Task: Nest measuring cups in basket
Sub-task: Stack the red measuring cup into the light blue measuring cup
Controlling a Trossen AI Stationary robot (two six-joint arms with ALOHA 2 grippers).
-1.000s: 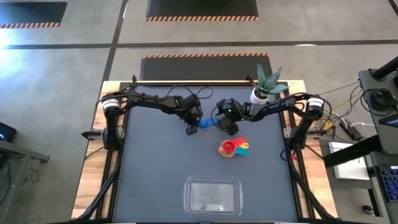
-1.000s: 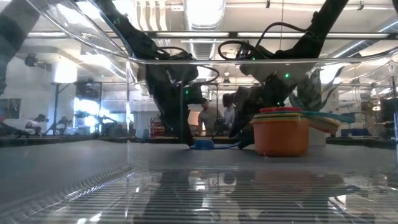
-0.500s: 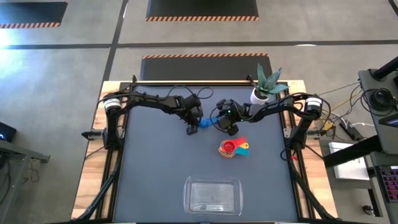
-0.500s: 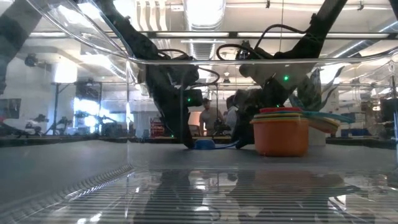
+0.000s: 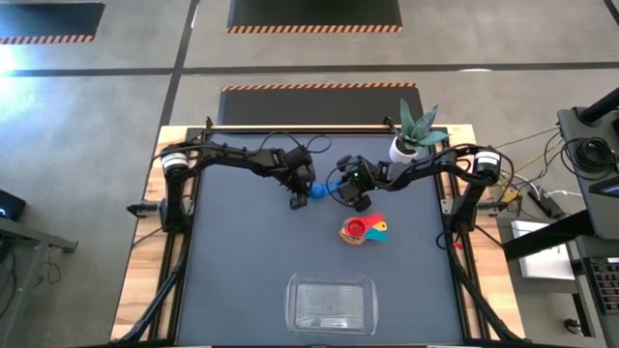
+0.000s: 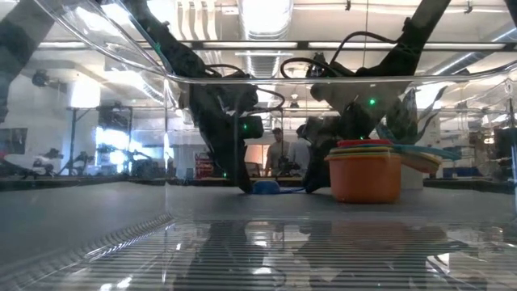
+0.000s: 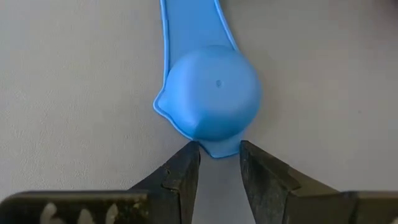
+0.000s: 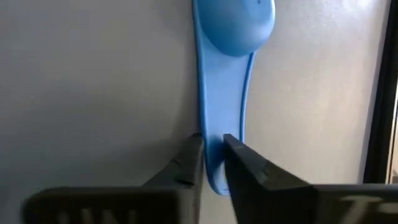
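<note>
A small blue measuring cup (image 5: 315,191) lies upside down on the dark mat at the far middle, its handle pointing toward the table's right. My left gripper (image 5: 300,199) stands at its bowl and my right gripper (image 5: 340,191) at its handle; the left is part open, the right is closing on it. The other measuring cups (image 5: 361,230) sit nested in a stack on the mat, orange outermost (image 6: 363,176). The clear basket (image 5: 331,304) rests by the near edge. My left gripper has the bowl's rim lip (image 7: 215,149) on the side away from the handle, between its two fingers (image 7: 186,167). The fingers slant down from the table's left. The cup stays mouth down on the mat. My right gripper has the flat handle near its free end (image 8: 213,144) between its two fingers (image 8: 239,163). The fingers slant down from the table's right and lie along the handle. The handle's tip shows between them; the cup rests on the mat.
A white pot with a spiky green plant (image 5: 406,143) stands at the far right, behind my right arm. The basket's clear wall (image 6: 242,77) fills the low view's foreground. Bare mat lies between the stack and the basket.
My right gripper's fingers have drawn together on the blue cup's handle. The cup and my left gripper have kept still.
</note>
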